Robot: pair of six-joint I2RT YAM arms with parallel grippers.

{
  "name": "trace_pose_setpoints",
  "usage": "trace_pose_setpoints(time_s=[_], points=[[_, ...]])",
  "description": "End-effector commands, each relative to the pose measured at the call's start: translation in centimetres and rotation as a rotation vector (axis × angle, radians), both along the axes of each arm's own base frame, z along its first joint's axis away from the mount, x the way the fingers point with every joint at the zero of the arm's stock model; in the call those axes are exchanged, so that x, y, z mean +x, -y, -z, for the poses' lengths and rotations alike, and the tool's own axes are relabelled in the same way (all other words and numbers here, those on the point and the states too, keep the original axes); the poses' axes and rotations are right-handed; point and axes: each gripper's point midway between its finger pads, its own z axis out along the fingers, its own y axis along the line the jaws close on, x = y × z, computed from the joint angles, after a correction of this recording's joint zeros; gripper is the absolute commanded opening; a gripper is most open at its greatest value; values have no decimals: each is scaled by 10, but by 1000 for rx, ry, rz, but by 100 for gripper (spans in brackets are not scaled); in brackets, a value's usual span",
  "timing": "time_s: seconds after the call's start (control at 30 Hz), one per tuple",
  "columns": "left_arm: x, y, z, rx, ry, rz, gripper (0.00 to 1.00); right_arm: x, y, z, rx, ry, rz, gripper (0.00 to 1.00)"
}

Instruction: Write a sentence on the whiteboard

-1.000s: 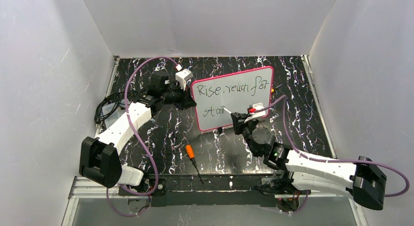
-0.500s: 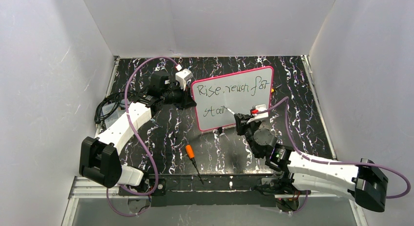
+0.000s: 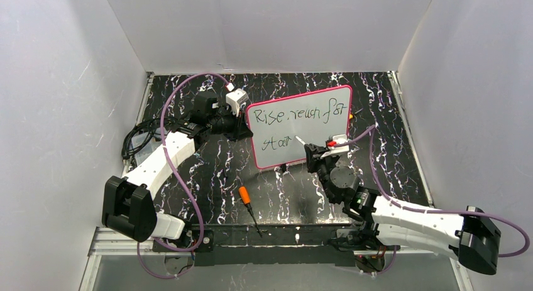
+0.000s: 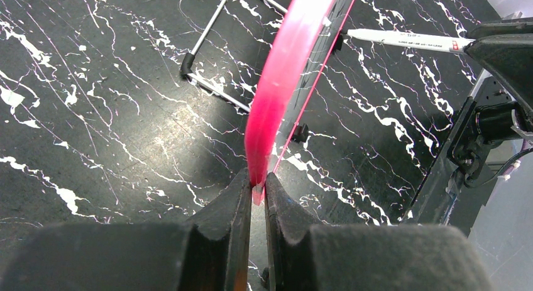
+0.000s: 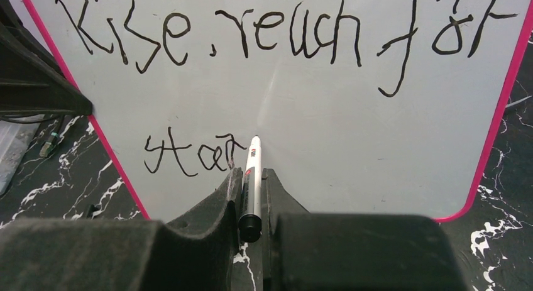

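The whiteboard is standing on the bench; I am clamping its edge in my left claw and pointing the marker, gripped in my right claw, straight ahead just right of the sentence's end.

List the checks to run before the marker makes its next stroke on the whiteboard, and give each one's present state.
1. Board held: left gripper shut on the whiteboard at its pink frame edge: ok.
2. Pen held: right gripper shut on the marker, tip pointing at the board: ok.
3. Tip placed just right of the second line's last letter: ok.
4. Tip touching the board surface: cannot tell.
5. Bare board to the right of the tip for more letters: ok.
6. Whether the sentence is finished: not ok; its second line reads only "star" and looks incomplete.
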Motion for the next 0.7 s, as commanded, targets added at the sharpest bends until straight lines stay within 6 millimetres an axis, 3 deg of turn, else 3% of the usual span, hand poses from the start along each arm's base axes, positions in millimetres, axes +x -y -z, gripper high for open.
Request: trace_pose_setpoints(time_s=[0.0, 0.2, 0.4, 0.67], points=[[-3, 6, -8, -18, -4, 32, 0, 7, 5, -19, 45, 54, 50, 1], [-3, 6, -8, -18, -5, 32, 0, 10, -2, -24, 43, 69, 26, 1], [-3, 6, -8, -19, -3, 31, 0, 7, -16, -14, 9, 34, -36, 1], [-3, 6, -8, -19, -3, 32, 0, 4, -2, 11, -8, -41, 7, 1]])
